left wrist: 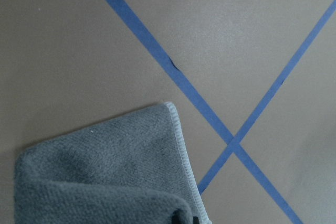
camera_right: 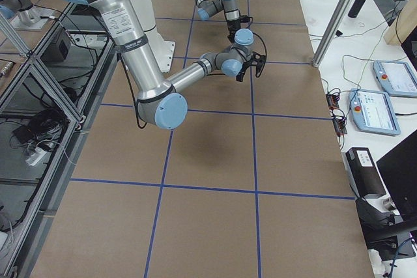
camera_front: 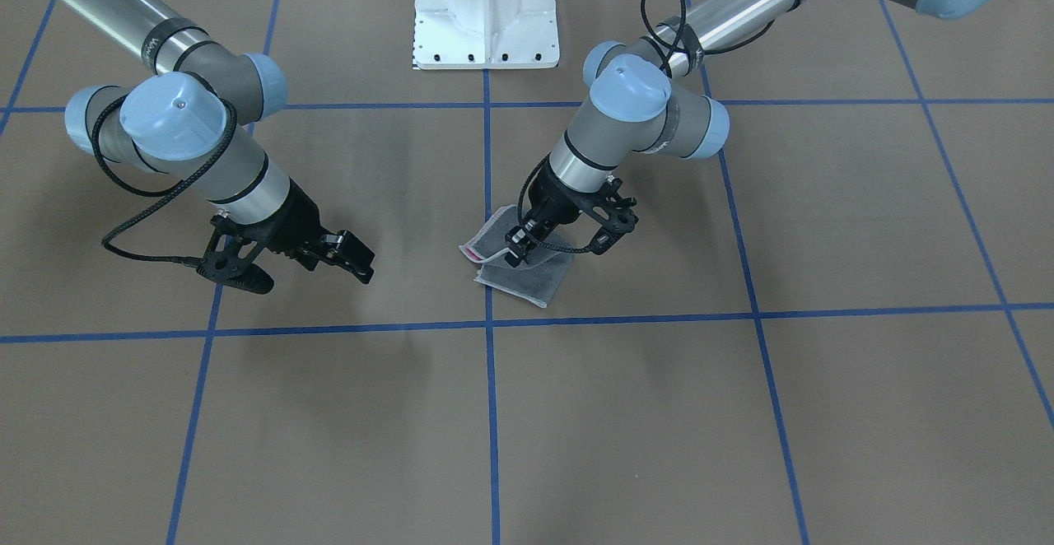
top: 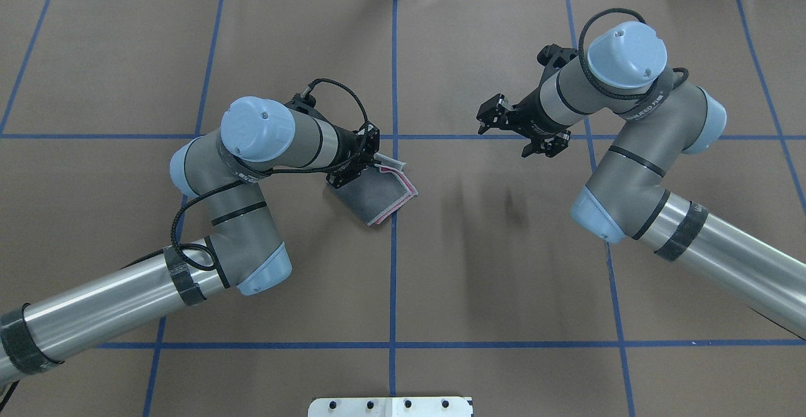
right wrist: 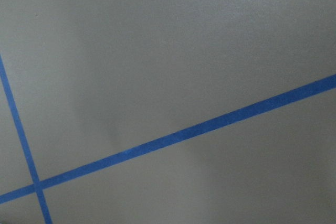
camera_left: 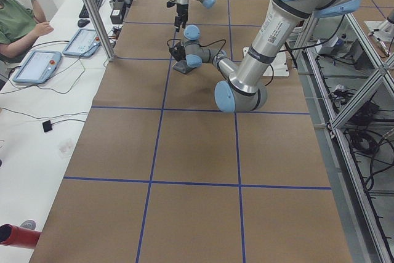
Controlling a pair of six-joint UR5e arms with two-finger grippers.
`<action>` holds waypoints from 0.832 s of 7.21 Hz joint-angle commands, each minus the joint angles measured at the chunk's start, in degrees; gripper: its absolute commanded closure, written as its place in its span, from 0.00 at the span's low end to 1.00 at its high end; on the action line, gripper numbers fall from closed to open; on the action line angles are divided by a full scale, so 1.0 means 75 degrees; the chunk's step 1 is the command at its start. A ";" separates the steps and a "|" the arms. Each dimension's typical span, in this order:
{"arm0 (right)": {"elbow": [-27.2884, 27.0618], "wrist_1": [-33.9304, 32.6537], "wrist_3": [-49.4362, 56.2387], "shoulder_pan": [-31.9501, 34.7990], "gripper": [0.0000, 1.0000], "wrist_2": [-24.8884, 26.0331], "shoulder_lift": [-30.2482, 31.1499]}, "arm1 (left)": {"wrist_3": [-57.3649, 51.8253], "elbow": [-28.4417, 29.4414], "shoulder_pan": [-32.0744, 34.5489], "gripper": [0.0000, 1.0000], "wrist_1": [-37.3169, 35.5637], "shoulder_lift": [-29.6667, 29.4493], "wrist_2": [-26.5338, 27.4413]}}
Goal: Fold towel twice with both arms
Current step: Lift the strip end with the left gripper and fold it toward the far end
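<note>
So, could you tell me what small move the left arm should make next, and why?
Probably lift the left gripper straight up. The towel lies in stacked layers, grey up with pink edges, the gripper looks closed on its edge, and the right gripper hovers clear.

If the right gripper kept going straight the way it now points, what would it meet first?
Most likely the brown table paper near a blue tape line; its wrist view shows nothing else.
</note>
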State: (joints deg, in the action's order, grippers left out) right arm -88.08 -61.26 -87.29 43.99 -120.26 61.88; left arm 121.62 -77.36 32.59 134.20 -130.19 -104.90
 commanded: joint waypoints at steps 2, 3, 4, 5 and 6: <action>0.0048 0.0000 0.0001 -0.0007 0.00 0.0003 0.0000 | 0.0038 0.0026 0.0060 1.00 0.0491 0.0096 -0.0005; 0.0037 0.0000 0.0001 -0.0007 0.00 0.0003 0.0000 | 0.0050 0.0015 0.0084 1.00 0.0505 0.0155 -0.0017; 0.0048 0.0000 0.0001 -0.0018 0.00 0.0003 0.0000 | 0.0050 0.0014 0.0131 1.00 0.0505 0.0179 -0.0017; 0.0037 0.0012 0.0001 -0.0018 0.00 0.0003 0.0000 | 0.0050 0.0014 0.0189 1.00 0.0505 0.0249 -0.0029; 0.0037 0.0012 0.0001 -0.0018 0.00 -0.0008 -0.0012 | 0.0073 0.0014 0.0259 1.00 0.0505 0.0261 -0.0040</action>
State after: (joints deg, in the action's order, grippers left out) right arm -87.77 -61.20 -87.28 43.88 -120.25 61.85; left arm 122.03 -77.25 33.94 137.95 -128.52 -105.10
